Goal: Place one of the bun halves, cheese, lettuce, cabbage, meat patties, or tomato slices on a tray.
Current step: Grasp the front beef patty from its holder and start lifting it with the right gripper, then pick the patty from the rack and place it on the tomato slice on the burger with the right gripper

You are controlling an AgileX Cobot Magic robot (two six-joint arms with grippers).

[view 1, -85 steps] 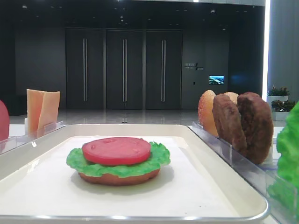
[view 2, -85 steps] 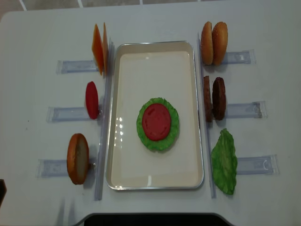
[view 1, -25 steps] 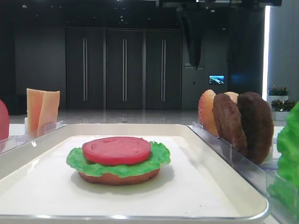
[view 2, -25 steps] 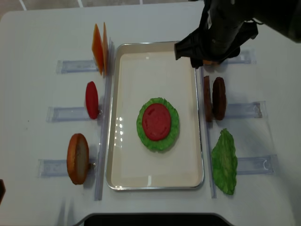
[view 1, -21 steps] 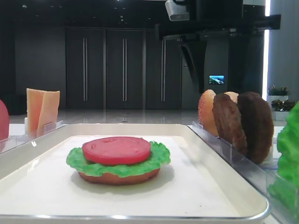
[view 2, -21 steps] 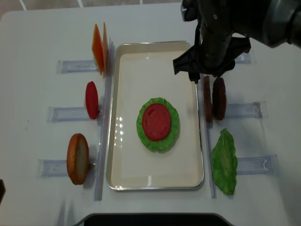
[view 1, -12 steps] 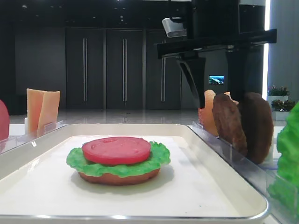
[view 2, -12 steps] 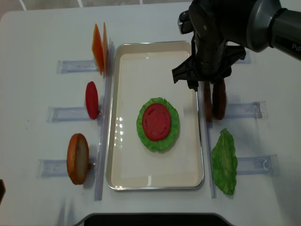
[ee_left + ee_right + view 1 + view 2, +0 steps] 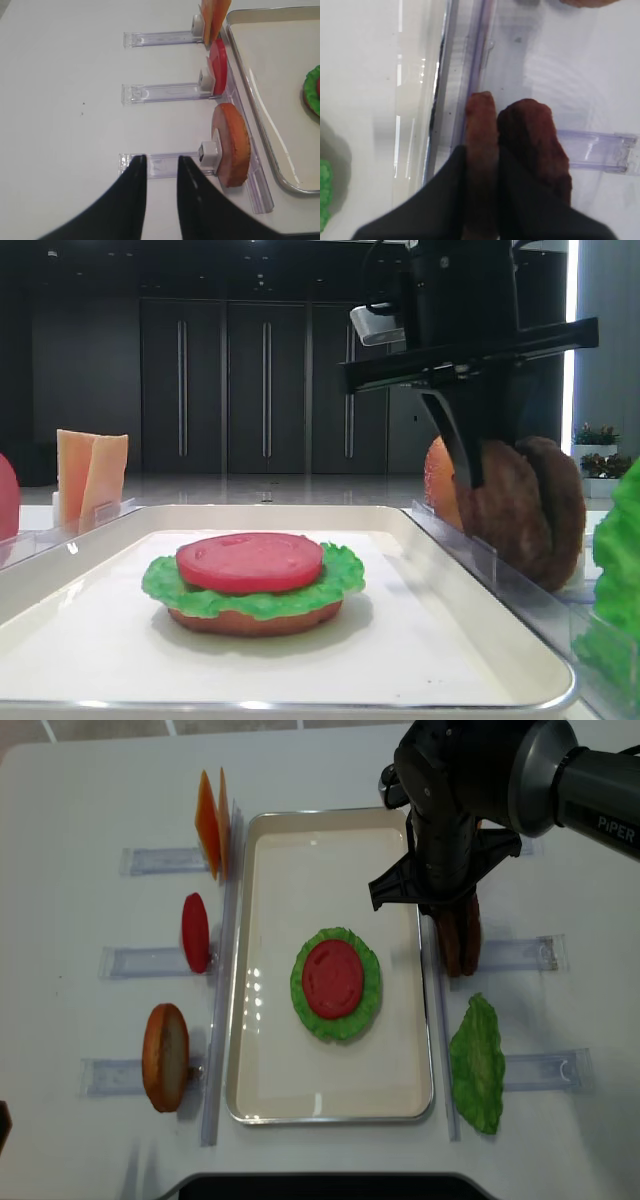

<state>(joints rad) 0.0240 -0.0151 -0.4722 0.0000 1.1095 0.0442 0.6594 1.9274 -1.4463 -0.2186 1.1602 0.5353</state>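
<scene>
The meat patties (image 9: 458,942) stand on edge in a clear holder (image 9: 515,953) just right of the tray (image 9: 262,1080), and the right gripper (image 9: 481,165) has its jaws closed on the patty nearer the tray, one black finger on each face of it. The tray holds a stack near its middle: a flat brown bun base (image 9: 255,621), the lettuce (image 9: 370,982) leaf on it, and a tomato slice (image 9: 332,978) on top. Beyond the patties, two seeded bun halves (image 9: 440,480) are mostly hidden behind the arm. A second green leaf (image 9: 477,1063) leans on the nearest right-hand holder. On the tray's left, three more clear holders carry the cheese (image 9: 211,823) slices, another tomato slice (image 9: 195,932) and a bun half (image 9: 165,1056), each upright. The left gripper (image 9: 159,172) hovers off to the left of the bun's holder, jaws slightly apart and empty. Everything sits on a plain white desk (image 9: 80,910). Behind it lies a dark hall with tall doors (image 9: 265,390) and a small lit screen
</scene>
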